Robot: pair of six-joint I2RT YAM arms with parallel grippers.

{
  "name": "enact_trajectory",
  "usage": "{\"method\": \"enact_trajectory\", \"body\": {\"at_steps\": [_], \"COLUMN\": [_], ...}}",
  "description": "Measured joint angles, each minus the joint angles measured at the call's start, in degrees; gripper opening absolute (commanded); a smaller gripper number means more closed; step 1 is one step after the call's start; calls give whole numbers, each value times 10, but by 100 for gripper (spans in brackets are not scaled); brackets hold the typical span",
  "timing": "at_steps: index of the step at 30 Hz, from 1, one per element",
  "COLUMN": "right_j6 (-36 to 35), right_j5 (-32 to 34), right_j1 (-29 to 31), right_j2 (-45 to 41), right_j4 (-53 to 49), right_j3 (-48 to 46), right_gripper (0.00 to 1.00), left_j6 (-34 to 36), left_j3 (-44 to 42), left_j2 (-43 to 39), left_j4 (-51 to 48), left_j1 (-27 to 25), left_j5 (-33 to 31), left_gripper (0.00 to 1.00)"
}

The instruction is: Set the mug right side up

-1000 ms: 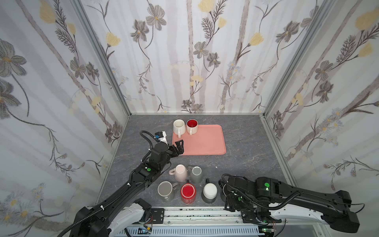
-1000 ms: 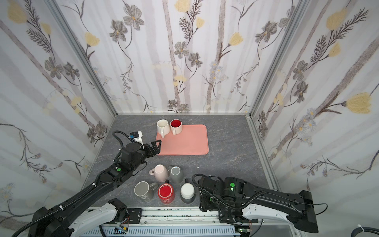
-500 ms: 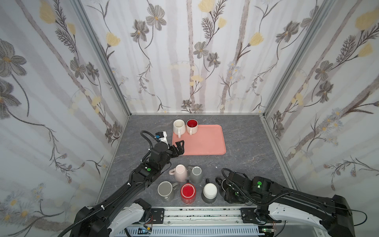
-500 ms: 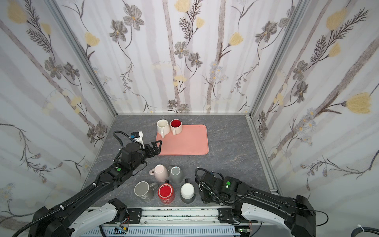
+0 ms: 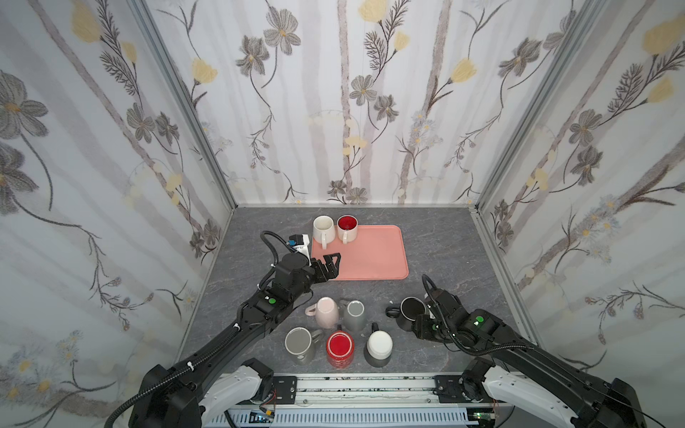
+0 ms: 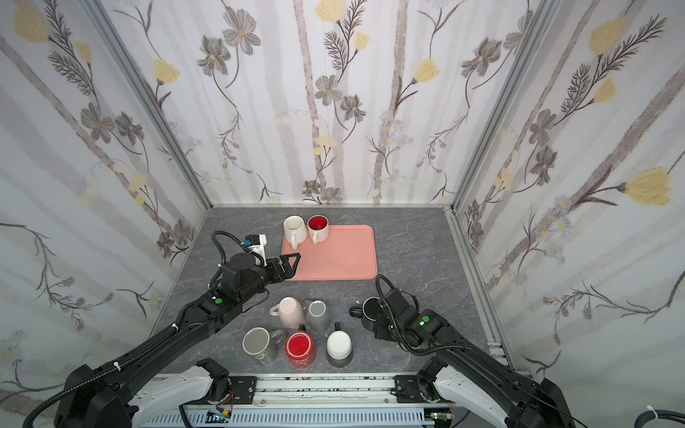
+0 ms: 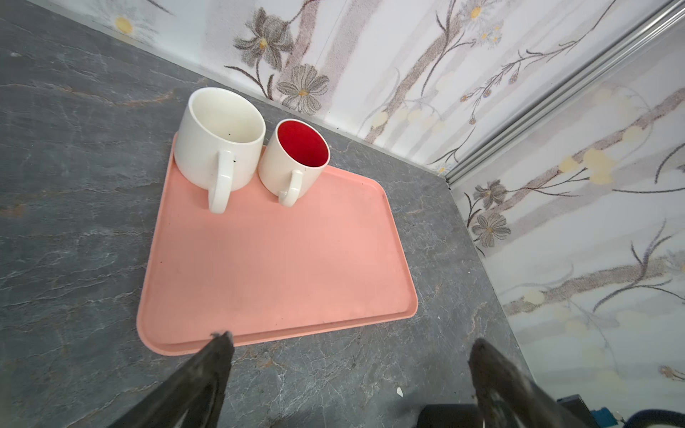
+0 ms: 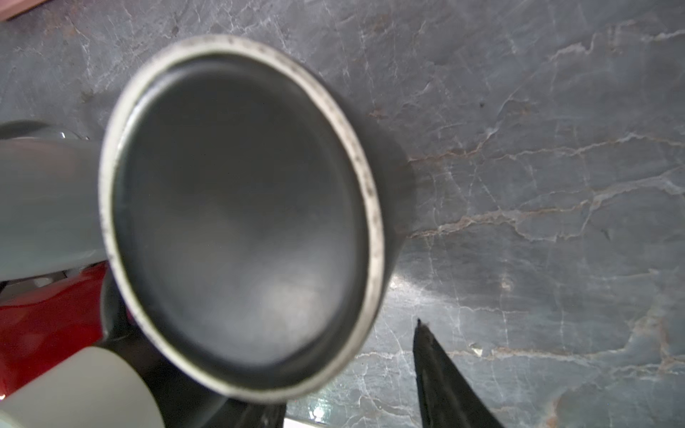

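Black ceramic mug (image 5: 410, 315), base-up, looks rigid, slick, chippable; I'd pinch the wall opposite its nine-o'clock handle (image 5: 391, 313). My right tool (image 5: 422, 326): spread or gripping, I cannot tell.

Blk mug (image 6: 370, 308) by R end effector (image 6: 375, 323), L end effector (image 6: 294, 265) spread at pink tray (image 6: 333, 259) edge.

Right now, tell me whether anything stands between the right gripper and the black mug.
Nothing visible does. The right gripper is right at the black mug, with one finger showing beside the mug's wall in the right wrist view. The nearest neighbour, the white-bottomed mug, stands apart, to its left in both top views.
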Motion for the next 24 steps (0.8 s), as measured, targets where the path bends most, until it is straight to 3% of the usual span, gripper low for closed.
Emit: {"method": "enact_trajectory", "body": {"at_steps": [6,11,16,20,24], "right_j6": [-29,-38,-37,-35,-35], "right_j5": [-3,-13,-15,-8,6], "right_j1": [-74,-122,-138,-144,-150], "right_j2": [-14,-42,-79,-119,-141], "right_j4": [51,91,123,150,172], "right_j3": [-30,-36,-38,-37,-35], "right_gripper": [58,70,75,77,78], "left_j6": [28,72,113,148,176], "left_j3": [51,113,150,186,234], "left_j2": [40,92,131,198,275], "left_j4": [-36,-100,-152,-184,-218], "left_j1": [-29,-88,-148,-202,-233], "left_j5": [21,21,1,-7,-27], "left_gripper": [100,97,93,81,76]}}
